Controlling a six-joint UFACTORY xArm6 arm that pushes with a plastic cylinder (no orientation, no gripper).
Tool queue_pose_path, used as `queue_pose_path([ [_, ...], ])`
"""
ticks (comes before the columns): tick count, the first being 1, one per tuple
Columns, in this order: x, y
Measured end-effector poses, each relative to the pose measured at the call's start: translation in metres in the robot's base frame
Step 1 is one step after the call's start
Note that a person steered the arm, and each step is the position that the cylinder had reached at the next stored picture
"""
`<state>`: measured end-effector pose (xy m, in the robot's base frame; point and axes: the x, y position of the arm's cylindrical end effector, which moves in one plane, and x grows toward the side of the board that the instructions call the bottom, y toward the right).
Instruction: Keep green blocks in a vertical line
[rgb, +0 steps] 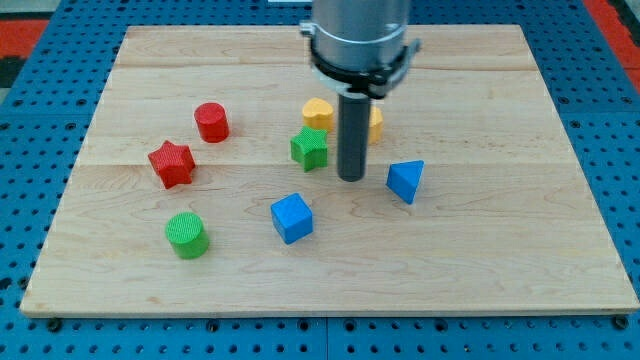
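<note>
The rod's tip (351, 179), a bare end with no claw, rests just right of the green star-shaped block (310, 148); the green cylinder block (187, 234) lies well to its lower left.

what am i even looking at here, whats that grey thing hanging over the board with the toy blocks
That grey cylinder is the end of a robot arm. It has no hand; it holds nothing and only pushes things with a dark rod. The rod's lower end, my tip, rests on a wooden board, just right of a green star block. There is one picture, from a camera looking down at the board. Also lying there: a green cylinder, red cylinder, red star, blue cube, blue triangular block and two yellow blocks partly hidden.
</note>
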<state>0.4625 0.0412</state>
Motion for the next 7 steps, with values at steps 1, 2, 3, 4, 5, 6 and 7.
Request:
queue_pose_path([
  [1, -0.019, 0.021],
  [2, -0.013, 0.078],
  [3, 0.053, 0.054],
  [4, 0.085, 0.067],
  [5, 0.109, -0.028],
  [6, 0.146, -0.125],
  [7, 0.106, -0.180],
])
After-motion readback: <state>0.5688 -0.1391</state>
